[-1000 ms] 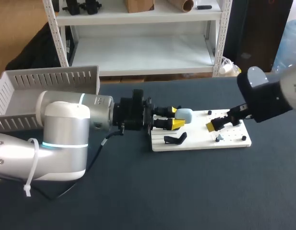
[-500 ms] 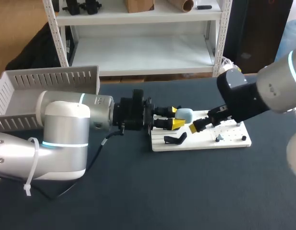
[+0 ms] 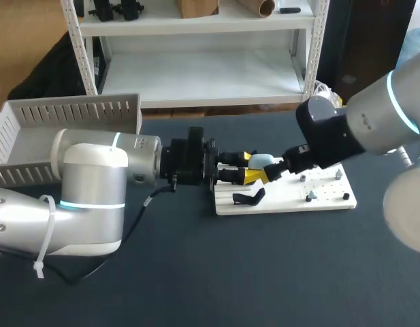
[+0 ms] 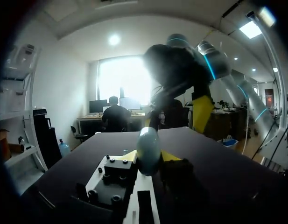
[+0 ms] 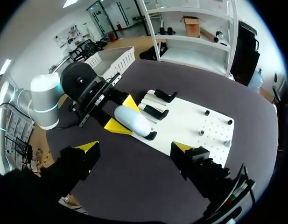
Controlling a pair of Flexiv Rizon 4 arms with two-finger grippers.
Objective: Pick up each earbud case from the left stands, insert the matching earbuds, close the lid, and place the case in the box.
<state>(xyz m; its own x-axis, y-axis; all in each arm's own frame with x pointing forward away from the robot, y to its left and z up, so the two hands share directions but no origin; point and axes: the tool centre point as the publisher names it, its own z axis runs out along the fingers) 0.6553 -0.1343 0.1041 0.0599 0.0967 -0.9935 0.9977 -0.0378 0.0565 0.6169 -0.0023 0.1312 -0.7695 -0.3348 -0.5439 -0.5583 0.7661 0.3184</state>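
Note:
A pale blue earbud case (image 3: pixel 263 161) hangs over the left end of the white board (image 3: pixel 291 197), lid closed, with my left gripper (image 3: pixel 250 167) shut on it from two sides. The left wrist view has the case (image 4: pixel 147 145) upright between the yellow tips of the left gripper (image 4: pixel 148 157). My right gripper (image 3: pixel 274 170) is right beside the case on its right, jaws wide apart. Seen from the right wrist, the case (image 5: pixel 131 120) lies ahead of the open right gripper (image 5: pixel 134 147), apart from both its fingers.
Black stands (image 3: pixel 249 197) (image 5: pixel 165 96) sit on the board's left part. Small pegs and grey pieces (image 3: pixel 310 196) (image 5: pixel 226 143) dot its right part. A grey slotted box (image 3: pixel 67 129) stands at the table's back left.
My right arm has swung left across the board, from its right part up to the case. The left arm and the case have stayed put.

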